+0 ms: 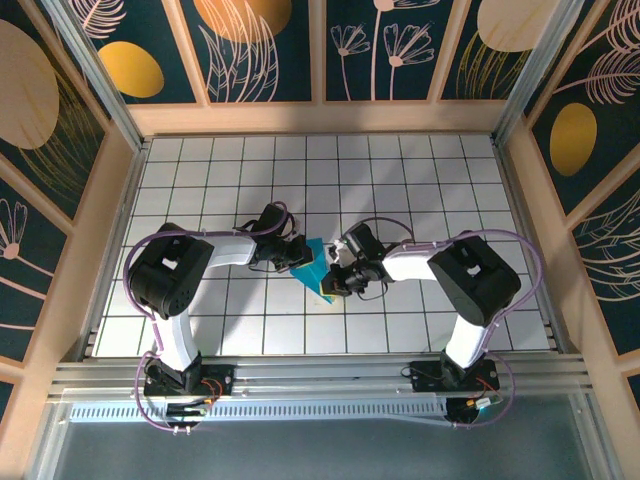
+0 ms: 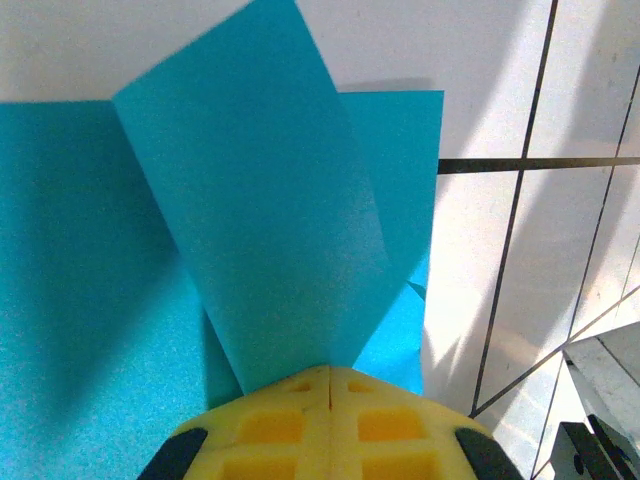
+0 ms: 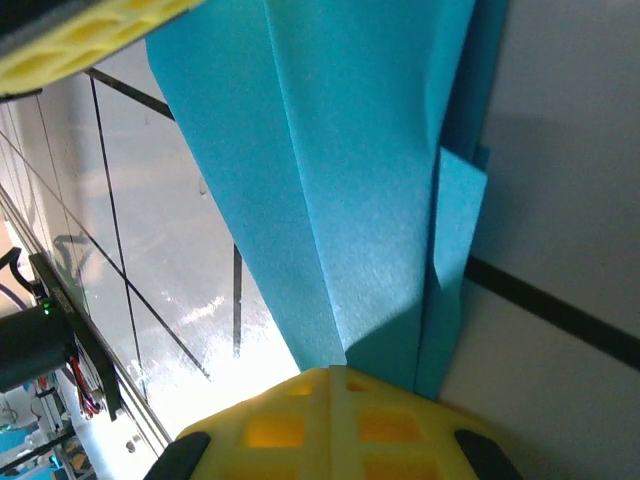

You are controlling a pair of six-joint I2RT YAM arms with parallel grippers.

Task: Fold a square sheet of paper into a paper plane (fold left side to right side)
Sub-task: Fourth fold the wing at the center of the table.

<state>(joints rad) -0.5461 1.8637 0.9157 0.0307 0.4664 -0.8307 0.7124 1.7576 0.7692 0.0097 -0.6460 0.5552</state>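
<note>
The partly folded cyan-blue paper sheet (image 1: 321,270) is at the middle of the white-tiled worktop (image 1: 420,180), between the two arms. The left claw (image 2: 330,372) is pinched tight on one end of it, and the right claw (image 3: 336,372) is clamped on the other.

Sheet of paper (image 1: 318,270): top view, partly covered by left gripper (image 1: 300,257) and right gripper (image 1: 337,281), creases too small to tell; cropped left and bottom in left wrist view, top in right wrist view. Gripper pads (image 2: 270,430): cropped at bottom edge in both wrist views.
</note>
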